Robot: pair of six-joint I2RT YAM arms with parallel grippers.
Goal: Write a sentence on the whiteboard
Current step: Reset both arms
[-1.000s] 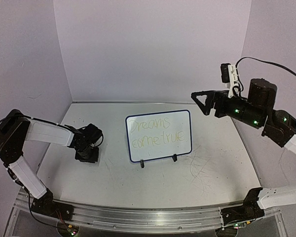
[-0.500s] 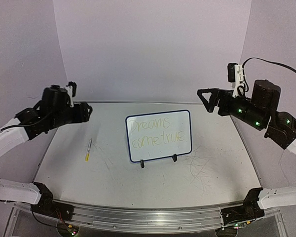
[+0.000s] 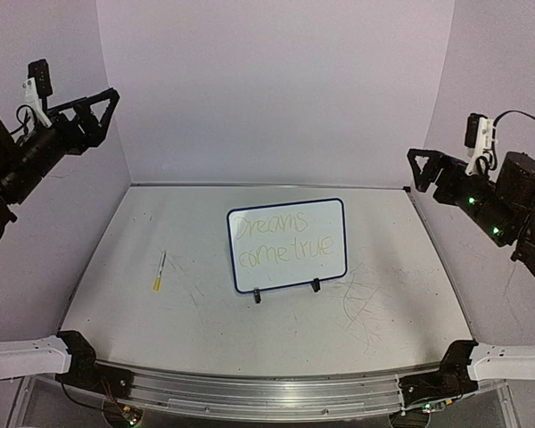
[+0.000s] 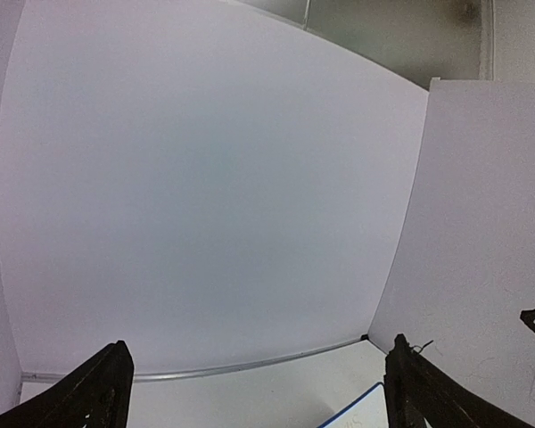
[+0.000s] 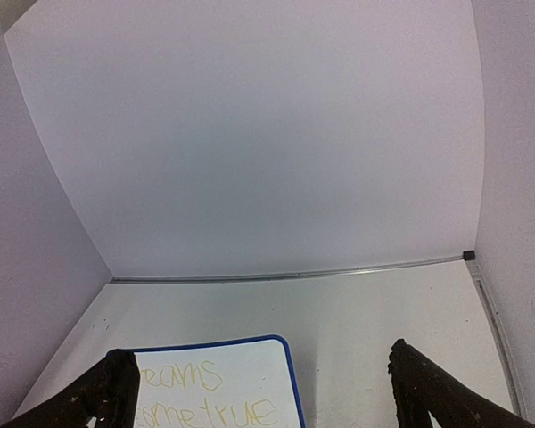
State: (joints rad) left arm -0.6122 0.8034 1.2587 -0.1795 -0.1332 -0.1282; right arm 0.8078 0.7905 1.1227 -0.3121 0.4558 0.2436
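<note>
Both arms up and out to the sides of the whiteboard (image 3: 328, 219), claws spread wide.

The left claw (image 3: 102, 114) hangs high and far to the left of the whiteboard, its fingers pointing inward and slightly upward; in its wrist view the two dark fingers (image 4: 96, 395) stand at opposite edges of the picture. The right claw (image 3: 412, 171) is to the right of the whiteboard and above it, lower than the left claw, and points inward. Its fingers (image 5: 426, 394) are just as far apart. Both white lower arm links lie low, nearer than the whiteboard.
</note>
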